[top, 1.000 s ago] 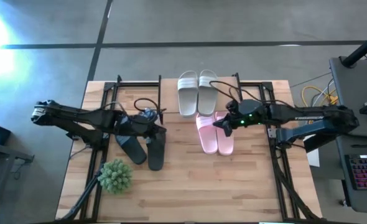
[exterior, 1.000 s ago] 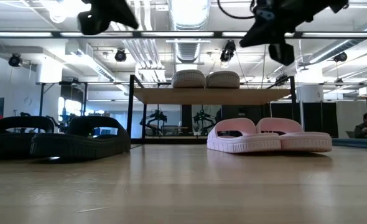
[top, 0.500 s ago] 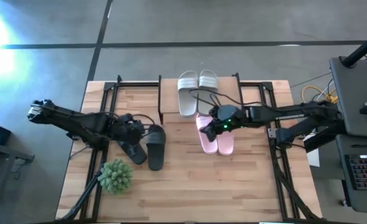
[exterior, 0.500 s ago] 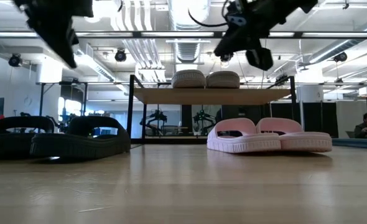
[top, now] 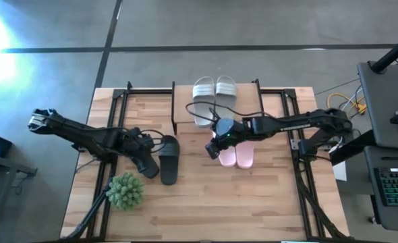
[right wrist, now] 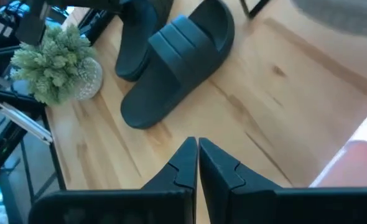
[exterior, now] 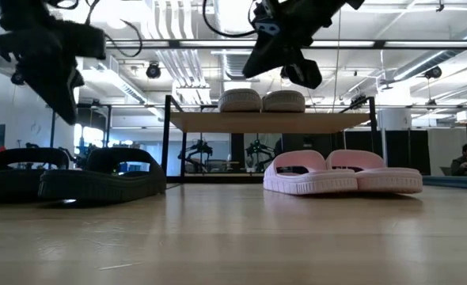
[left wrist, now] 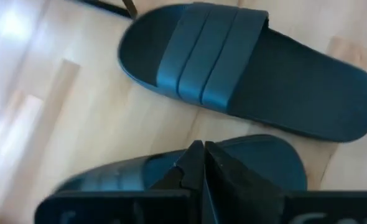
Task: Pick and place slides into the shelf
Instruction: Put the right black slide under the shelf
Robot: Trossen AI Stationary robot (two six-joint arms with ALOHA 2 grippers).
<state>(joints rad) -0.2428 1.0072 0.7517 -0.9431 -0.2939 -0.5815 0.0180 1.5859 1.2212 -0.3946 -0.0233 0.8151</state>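
Two black slides (top: 169, 160) (exterior: 75, 176) lie sole-down on the table's left half, and the left one is partly hidden under my left arm. My left gripper (top: 145, 147) (left wrist: 203, 151) hangs shut, pointing steeply down, just above that left black slide (left wrist: 171, 171). Two pale pink slides (top: 238, 152) (exterior: 344, 172) lie side by side at the middle. Above their left edge my right gripper (top: 214, 150) (right wrist: 197, 149) is shut and slants down toward the left. Two white slides (top: 214, 94) (exterior: 261, 100) rest on the shelf (top: 249, 108) (exterior: 269, 122) at the far middle.
A green spiky plant ball (top: 125, 191) (right wrist: 56, 59) sits near the table's front left, close to the black slides. Black frame rails (top: 300, 169) run along both sides of the wooden table. Bare wood lies between the black and pink slides and along the near edge.
My left gripper has drawn back toward the table's left edge and sunk, tipping more steeply down over the left black slide. My right gripper has travelled toward the table's left, across the pink slides to their left edge. Both stay shut. No slide has moved.
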